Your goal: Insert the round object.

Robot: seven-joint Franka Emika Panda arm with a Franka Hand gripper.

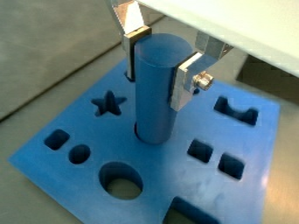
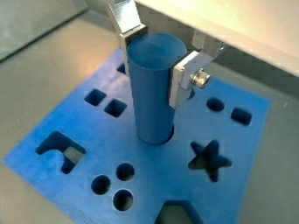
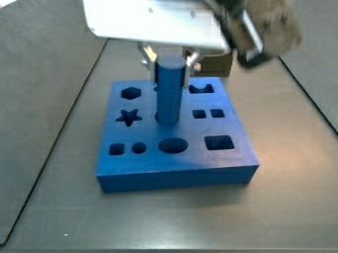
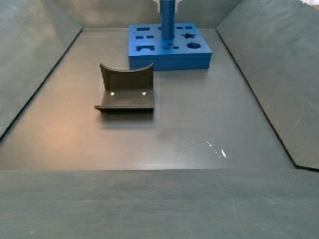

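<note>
I hold the round object (image 1: 156, 83), a long blue peg, with the gripper (image 1: 163, 59). Its two silver fingers (image 1: 187, 80) squeeze the peg near the top, one on each side. The peg stands straight up over the middle of the blue block (image 3: 176, 140), and its bottom end is at the mouth of a hole there, a little off to one side. I can see that in both wrist views.

I think the job is nearly done. To finish well, I should keep the peg straight, line it up with the hole and push it down slowly. If it tips, it could jam on the edge of the hole. I should let go only when it stops going down.

The blue block has many shaped holes around the peg. A star hole (image 2: 208, 158) and a big round hole (image 1: 121, 181) are beside it, and they are empty.

The block sits on a smooth grey floor (image 4: 187, 140) with grey walls around it. Well apart from the block stands a dark olive block (image 4: 125, 91) with a curved notch.
</note>
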